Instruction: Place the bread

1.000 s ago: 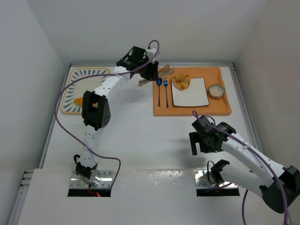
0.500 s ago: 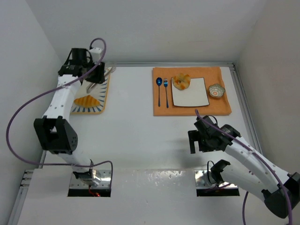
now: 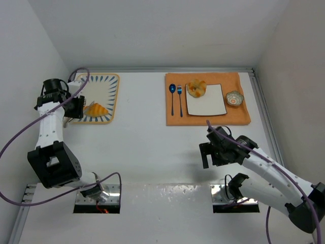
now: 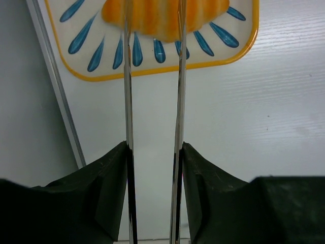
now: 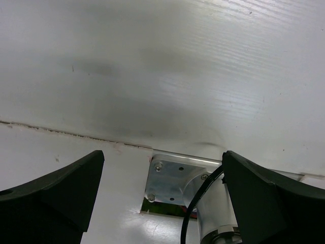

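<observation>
Two blades of tongs [image 4: 128, 101] clamped in the left gripper [image 4: 154, 147] are aimed astride the croissant [image 4: 152, 15] on the tray [image 4: 152, 65], lying crosswise ahead; the right gripper [image 5: 162, 155] is spread, empty.

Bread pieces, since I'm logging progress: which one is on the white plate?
The round knotted bun, at the white plate's far left corner. The ridged croissant lies on the blue-patterned tray.

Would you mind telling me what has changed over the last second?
The left gripper, holding the tongs, swung from beside the white plate leftward to the patterned tray; the tongs now reach toward the croissant. Nothing was grasped or released. The right gripper drifted slightly left, open. The bun on the plate and the croissant stayed put.
</observation>
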You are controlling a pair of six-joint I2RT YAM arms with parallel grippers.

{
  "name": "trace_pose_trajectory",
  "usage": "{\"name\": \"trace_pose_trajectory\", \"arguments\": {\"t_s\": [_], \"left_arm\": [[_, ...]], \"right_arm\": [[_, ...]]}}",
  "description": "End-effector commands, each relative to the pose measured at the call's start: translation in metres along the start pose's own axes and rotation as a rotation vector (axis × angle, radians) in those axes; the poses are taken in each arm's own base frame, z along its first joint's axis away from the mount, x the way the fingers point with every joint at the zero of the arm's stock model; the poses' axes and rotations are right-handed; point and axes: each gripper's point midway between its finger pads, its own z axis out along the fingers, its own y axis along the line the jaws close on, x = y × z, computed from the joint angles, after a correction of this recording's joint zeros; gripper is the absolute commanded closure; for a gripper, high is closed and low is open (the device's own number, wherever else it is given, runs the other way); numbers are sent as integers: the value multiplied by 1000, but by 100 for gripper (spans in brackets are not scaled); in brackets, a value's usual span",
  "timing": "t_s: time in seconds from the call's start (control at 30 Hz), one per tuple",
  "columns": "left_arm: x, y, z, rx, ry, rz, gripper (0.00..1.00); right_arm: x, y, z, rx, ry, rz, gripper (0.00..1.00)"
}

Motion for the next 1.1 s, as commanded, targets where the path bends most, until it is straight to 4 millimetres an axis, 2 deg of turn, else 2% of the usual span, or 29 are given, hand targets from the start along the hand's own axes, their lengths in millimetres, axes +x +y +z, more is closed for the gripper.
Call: {"name": "trace_pose_trajectory", "arguments": {"t_s": [0.0,0.07,0.2,0.3,0.5,0.57,0.7,0.77,0.9,1.0,1.07], "left_arm": [[-1,1,-1,57,-49,-15,51],[5,3,7,88,-35,-73,51],[-7,-3,7,173,-82,-132,51],[-11,-3,5,178,-95,-129,51],[-14,-4,16,173,-85,-133,50],[-11,-7,23,158,-57,-127,49],[-3,1,28,111,-34,-136,49],[7,-2,35,116,-2,-153,49],[17,-5,41,120,32,-170,60],[25,-7,44,118,54,-174,71],[26,-7,44,118,54,-174,85]], "right_arm": [[-2,2,1,-1,-15,-4,0],[0,0,1,5,-14,-5,0],[2,0,1,3,-16,0,0],[3,-2,1,8,-16,1,0],[4,0,4,2,-11,2,0],[3,2,4,-4,-6,-4,0],[-1,4,2,-6,-11,-17,0],[-2,4,1,-6,-13,-19,0],[-1,2,1,-1,-11,-15,0],[-2,2,0,-6,-20,-9,0],[-3,2,-1,-4,-26,-6,0]]}}
